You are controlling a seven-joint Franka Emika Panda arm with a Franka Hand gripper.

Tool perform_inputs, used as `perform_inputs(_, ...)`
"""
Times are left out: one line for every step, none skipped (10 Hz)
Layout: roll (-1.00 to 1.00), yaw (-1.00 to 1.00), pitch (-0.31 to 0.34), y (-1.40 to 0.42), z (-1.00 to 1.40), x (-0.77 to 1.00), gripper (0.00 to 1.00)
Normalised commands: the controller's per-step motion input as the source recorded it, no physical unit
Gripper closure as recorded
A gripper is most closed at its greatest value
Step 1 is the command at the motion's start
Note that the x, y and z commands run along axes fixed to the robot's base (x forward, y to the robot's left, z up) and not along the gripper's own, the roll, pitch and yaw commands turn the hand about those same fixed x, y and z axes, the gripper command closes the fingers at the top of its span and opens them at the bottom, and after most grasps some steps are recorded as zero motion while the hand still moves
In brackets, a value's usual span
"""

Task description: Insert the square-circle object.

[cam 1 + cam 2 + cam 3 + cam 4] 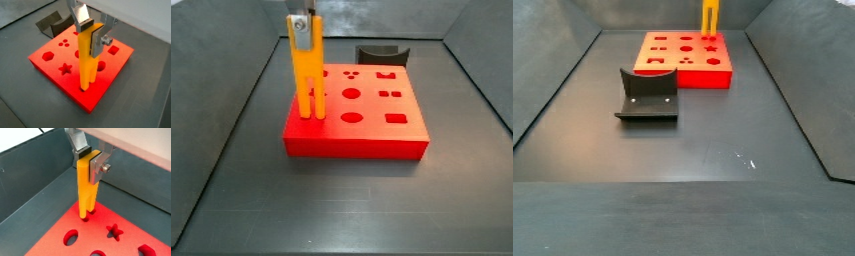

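Note:
My gripper (91, 34) is shut on the upper end of the square-circle object (85, 60), a long orange-yellow bar that it holds upright. Both wrist views show this; in the other one the gripper (89, 160) grips the bar (85, 188) the same way. The bar's two prongs touch the top of the red block (57, 75) at holes near one corner (85, 216). I cannot tell how deep they sit. In a side view the bar (306, 75) stands on the block's (358, 135) near-left corner, with the gripper (299, 24) above it. It also shows far back (710, 15).
The red block (684, 70) has several other shaped holes, among them a star (115, 231). A dark fixture (647, 96) stands on the grey floor apart from the block and also shows in other views (381, 53) (53, 24). Sloping grey walls (225, 150) ring the floor.

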Motion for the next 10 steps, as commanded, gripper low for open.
perform_inputs(0.0, 0.05, -0.006, 0.02, -0.11, 0.02, 1.0)
perform_inputs(0.0, 0.0, -0.02, 0.05, -0.14, 0.0, 1.0)
perform_inputs(0.0, 0.0, 0.0, 0.11, -0.06, 0.0, 1.0)
perform_inputs(0.0, 0.0, -0.003, 0.15, -0.04, -0.01, 1.0)
perform_inputs(-0.01, 0.0, -0.004, 0.07, -0.02, 0.0, 1.0)
perform_inputs(0.0, 0.0, -0.02, 0.0, -0.04, 0.0, 1.0)
perform_inputs(0.0, 0.0, -0.046, 0.0, -0.13, 0.0, 1.0)
perform_inputs(0.0, 0.01, -0.033, -0.03, -0.11, 0.01, 1.0)
perform_inputs(0.0, 0.01, -0.03, 0.0, -0.17, 0.01, 1.0)
perform_inputs(0.0, 0.02, -0.019, -0.01, -0.12, 0.02, 1.0)
